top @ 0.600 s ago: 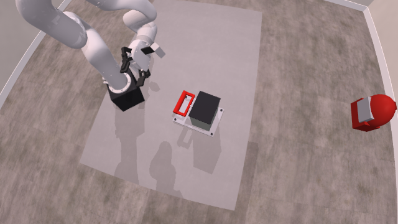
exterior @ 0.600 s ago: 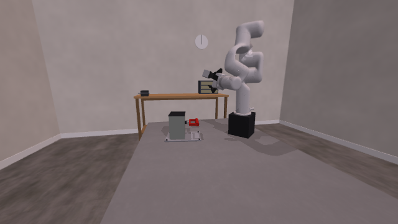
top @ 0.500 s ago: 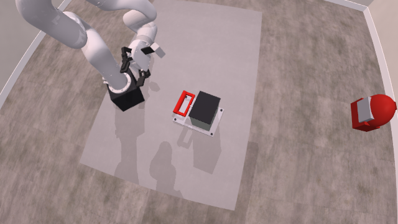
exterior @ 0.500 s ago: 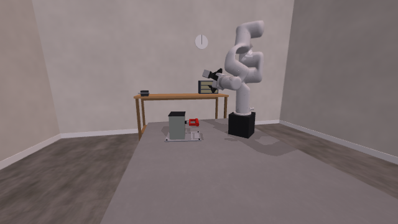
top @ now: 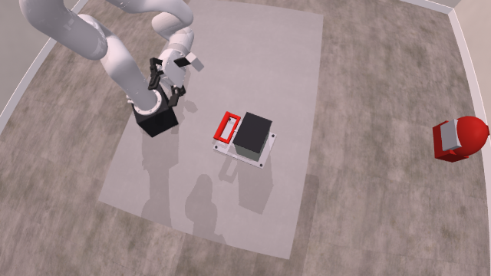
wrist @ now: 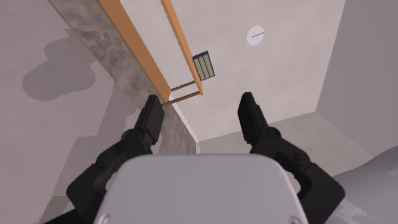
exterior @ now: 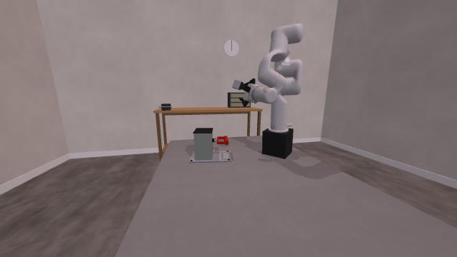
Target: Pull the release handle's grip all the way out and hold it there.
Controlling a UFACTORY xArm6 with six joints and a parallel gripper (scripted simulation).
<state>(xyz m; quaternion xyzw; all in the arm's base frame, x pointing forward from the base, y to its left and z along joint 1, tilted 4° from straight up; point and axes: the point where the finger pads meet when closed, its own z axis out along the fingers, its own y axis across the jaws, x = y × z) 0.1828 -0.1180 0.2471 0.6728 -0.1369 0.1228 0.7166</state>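
Red rectangular loop grip (top: 226, 127) of the release handle sits low and well apart from the claw (top: 163, 84), pushed in close against its dark-topped grey box housing (top: 252, 132). In the exterior view the grip (exterior: 223, 140) sticks out level from the housing (exterior: 203, 143) on the side facing the arm, far below the claw (exterior: 248, 93). Housing and grip stand on a pale flat base plate (top: 268, 147) with small dark screws at its corners, which lies on the wide grey table (top: 249, 57).

The claw is spread as wide as it goes and holds nothing; in the wrist view its two black fingers stand far apart with only the room showing between them. It hangs in the air, touching nothing, well above and to one side of the arm's black cube pedestal (top: 169, 124), tilted and pointing away from the grip towards the back wall.

Beyond the claw, along that wall, stands a wooden side bench (exterior: 207, 111) carrying a small dark slatted box (exterior: 235, 100), with a round white wall clock (exterior: 231, 48) above. A red rounded object (top: 469, 134) lies on the floor far off, beyond the housing from the claw.
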